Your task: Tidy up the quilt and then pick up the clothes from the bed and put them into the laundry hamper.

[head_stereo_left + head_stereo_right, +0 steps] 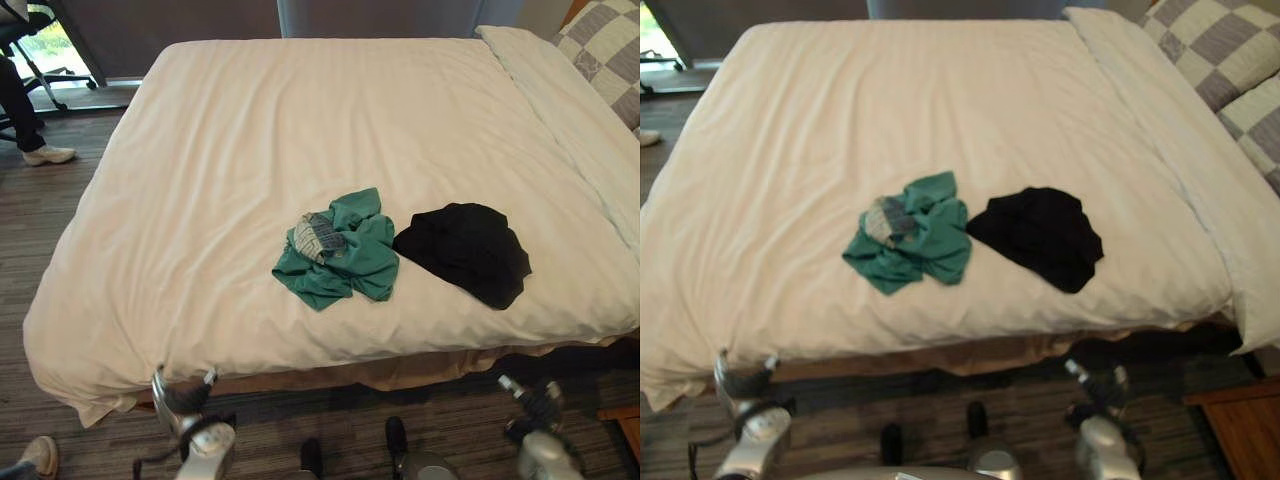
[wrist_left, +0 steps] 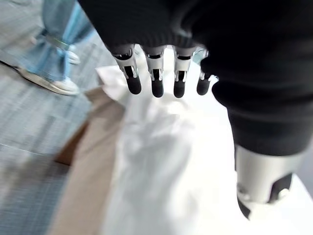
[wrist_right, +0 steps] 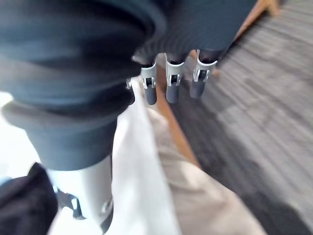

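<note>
i judge the quilt [image 1: 300, 130] step nearly done: it lies spread over the bed, cream and soft, with shallow creases and one bunched corner at the near left edge. my left robot hand [image 2: 161, 73] hangs just above that corner, fingers straight and relaxed, holding nothing. next i see 2 garments on the quilt near the front edge: a crumpled teal garment [image 1: 345, 250] with a grey patterned piece bundled in it, and just beside it a limp black garment [image 1: 465, 250] in a rounded heap. my right robot hand [image 3: 171, 81] hovers by the quilt's near right edge, fingers straight, empty. the next move calls for reaching forward to pinch the teal cloth. i cannot see the hamper.
</note>
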You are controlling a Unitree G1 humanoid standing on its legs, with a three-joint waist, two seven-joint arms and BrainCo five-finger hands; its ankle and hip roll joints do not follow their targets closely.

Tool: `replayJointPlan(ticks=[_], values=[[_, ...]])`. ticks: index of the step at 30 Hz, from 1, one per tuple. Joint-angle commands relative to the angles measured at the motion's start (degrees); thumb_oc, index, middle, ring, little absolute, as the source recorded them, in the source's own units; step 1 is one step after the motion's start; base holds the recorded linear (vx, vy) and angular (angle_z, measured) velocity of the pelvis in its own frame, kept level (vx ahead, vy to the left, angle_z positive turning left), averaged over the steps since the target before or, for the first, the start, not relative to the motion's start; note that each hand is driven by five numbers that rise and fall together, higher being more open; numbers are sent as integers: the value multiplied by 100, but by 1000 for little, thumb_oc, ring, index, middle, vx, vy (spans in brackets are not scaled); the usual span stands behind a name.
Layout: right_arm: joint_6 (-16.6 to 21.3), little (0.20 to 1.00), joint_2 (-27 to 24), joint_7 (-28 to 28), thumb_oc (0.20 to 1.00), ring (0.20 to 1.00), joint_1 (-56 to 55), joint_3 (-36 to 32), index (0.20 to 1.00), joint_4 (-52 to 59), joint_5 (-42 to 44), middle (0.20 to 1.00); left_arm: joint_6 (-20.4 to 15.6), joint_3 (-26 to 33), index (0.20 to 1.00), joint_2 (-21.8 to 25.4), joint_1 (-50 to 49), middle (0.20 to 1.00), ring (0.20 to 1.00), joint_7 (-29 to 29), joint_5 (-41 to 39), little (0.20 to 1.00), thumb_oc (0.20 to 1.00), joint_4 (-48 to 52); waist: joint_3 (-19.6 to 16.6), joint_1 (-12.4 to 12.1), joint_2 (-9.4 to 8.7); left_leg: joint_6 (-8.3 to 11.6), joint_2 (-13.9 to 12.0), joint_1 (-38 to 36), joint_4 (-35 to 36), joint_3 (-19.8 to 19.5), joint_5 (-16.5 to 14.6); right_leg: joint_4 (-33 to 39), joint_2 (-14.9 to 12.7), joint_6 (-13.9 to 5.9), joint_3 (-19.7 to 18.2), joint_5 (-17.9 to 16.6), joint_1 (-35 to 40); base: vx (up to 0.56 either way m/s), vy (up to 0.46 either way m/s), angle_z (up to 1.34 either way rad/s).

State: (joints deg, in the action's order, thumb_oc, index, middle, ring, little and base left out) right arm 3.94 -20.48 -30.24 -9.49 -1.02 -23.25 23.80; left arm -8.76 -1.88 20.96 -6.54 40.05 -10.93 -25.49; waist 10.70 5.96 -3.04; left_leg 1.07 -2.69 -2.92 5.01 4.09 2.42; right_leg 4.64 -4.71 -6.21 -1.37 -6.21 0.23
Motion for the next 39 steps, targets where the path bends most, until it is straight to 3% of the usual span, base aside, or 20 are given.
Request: replayJointPlan(ticks=[1,2,8,10,14,15,16,17,19,23,26,30,34,35,36,37,38,39], values=[[-205,1000,-486,-369,1000,1000,113,-316,1000,950,-969,1000,293,580,1000,809,337,1000,1000,-244,468,1000,1000,980,22,12,-194,207,-335,-85,-65,-163,-256,-183,-339,-485,-172,13,-106,78,-2,12],[-644,1000,-811,-332,1000,1000,219,-563,1000,1700,-1267,1000,628,821,1000,1046,403,1000,1000,-535,512,1000,1000,1942,-10,-6,-194,232,-333,-76,-47,-155,-252,-109,-349,-491,-148,20,-71,59,2,7],[-1626,1000,-1706,321,1000,1000,1093,-768,1000,2680,-1471,1000,832,1032,1000,1567,972,1000,1000,-1190,785,1000,1000,3698,-129,-103,-151,286,-314,-62,-11,-220,-244,-3,-346,-460,-131,49,21,46,6,-1],[-1842,1000,-1886,468,1000,1000,1544,-476,1000,2549,-1658,1000,1086,873,1000,1651,1263,1000,1000,-1272,984,1000,1000,3837,-163,-152,-124,299,-294,-84,-7,-268,-261,10,-332,-444,-146,79,71,133,10,-5],[-2495,1000,-2077,596,1000,1000,3085,826,1000,1545,-1948,1000,1779,-119,1000,2061,2573,1000,1000,-1476,997,1000,1000,2934,-219,-250,-98,333,-282,-121,-1,-285,-259,-3,-343,-441,-116,113,119,148,-46,-1],[-2523,1000,-2081,516,1000,1000,3496,1106,1000,1200,-1931,1000,1819,-387,1000,2141,2979,1000,1000,-1502,984,1000,1000,2609,-171,-258,-102,353,-300,-80,-7,-270,-192,-34,-341,-439,-129,75,64,35,-137,-4],[-2495,1000,-2083,437,1000,1000,4505,1716,1000,290,-1861,1000,1490,-1104,1000,2277,3995,1000,1000,-1364,1028,1000,1000,1593,-38,-271,-108,398,-373,79,-65,-226,-194,-94,-325,-450,-159,106,-71,-90,-168,-6],[-2444,1000,-2091,418,1000,1000,4706,1818,1000,95,-1859,1000,1431,-1254,1000,2292,4231,1000,1000,-1387,1183,1000,1000,1355,22,-275,-114,408,-394,147,-81,-209,-178,-114,-317,-452,-172,101,-134,-241,-271,0],[-2051,1000,-2177,242,1000,1000,6119,2529,1000,-1125,-1539,1000,869,-2254,1000,2443,5783,1000,1000,-1200,1106,1000,1000,-100,421,-253,-206,485,-518,706,-285,-66,-102,-212,-239,-471,-285,23,-616,-435,-261,4],[-1619,1000,-2209,80,1000,1000,7806,3641,1000,-2519,-750,1000,297,-3510,1000,2429,7560,1000,1000,-1206,924,1000,1000,-1418,948,-235,-418,529,-670,1615,-659,-32,16,-245,-46,-450,-448,-161,-1262,-351,-288,-11],[-1697,1000,-1998,13,1000,1000,8213,3984,1000,-2910,-626,1000,357,-3835,1000,2205,7807,1000,1000,-1321,1122,1000,1000,-1730,1076,-240,-510,553,-717,1924,-799,-104,44,-280,40,-419,-490,-187,-1485,-102,-200,-13],[-1849,1000,-1425,-128,1000,1000,8590,4493,1000,-3592,-777,1000,-117,-4197,1000,1752,7817,1000,1000,-1141,1441,1000,1000,-2214,1287,-272,-523,556,-684,2431,-987,-257,110,-384,80,-367,-500,-213,-1873,-136,-89,-8],[-1806,1000,-991,-39,1000,1000,8766,4711,1000,-4033,-923,1000,308,-4377,1000,1297,7828,1000,1000,-1005,1242,1000,1000,-2692,1487,-267,-391,559,-623,2725,-1006,-292,215,-419,35,-328,-462,-250,-2167,-141,51,-5],[-1879,856,-859,157,856,856,8858,4760,856,-4172,-911,856,664,-4429,1000,1156,7816,1000,1000,-1094,1242,1000,1000,-2882,1583,-282,-320,555,-583,2758,-1000,-304,230,-432,-8,-321,-428,-254,-2215,-109,75,-2],[-1887,611,-834,195,611,611,8877,4777,611,-4200,-901,611,711,-4440,1000,1133,7814,1000,1000,-1128,1263,1000,1000,-2936,1581,-279,-310,555,-569,2784,-987,-307,251,-430,-22,-322,-417,-266,-2246,-90,77,-1],[-1888,200,-763,332,200,200,8914,4843,200,-4282,-848,200,784,-4479,881,1058,7805,881,881,-1277,1411,881,881,-3099,1631,-286,-275,551,-539,2780,-979,-303,242,-422,-57,-326,-390,-269,-2257,-59,48,-2],[-1898,200,-710,442,200,200,8934,4883,200,-4324,-784,200,925,-4520,200,1014,7807,200,200,-1427,1529,200,200,-3184,1645,-278,-257,549,-517,2799,-948,-299,271,-419,-78,-326,-374,-291,-2298,-93,104,0],[-1975,200,-524,498,200,200,9004,4978,200,-4409,-642,200,1029,-4684,200,927,7818,200,200,-1553,1502,200,200,-3388,1698,-253,-200,558,-487,2833,-934,-265,303,-435,-126,-325,-365,-314,-2378,-79,97,1]])
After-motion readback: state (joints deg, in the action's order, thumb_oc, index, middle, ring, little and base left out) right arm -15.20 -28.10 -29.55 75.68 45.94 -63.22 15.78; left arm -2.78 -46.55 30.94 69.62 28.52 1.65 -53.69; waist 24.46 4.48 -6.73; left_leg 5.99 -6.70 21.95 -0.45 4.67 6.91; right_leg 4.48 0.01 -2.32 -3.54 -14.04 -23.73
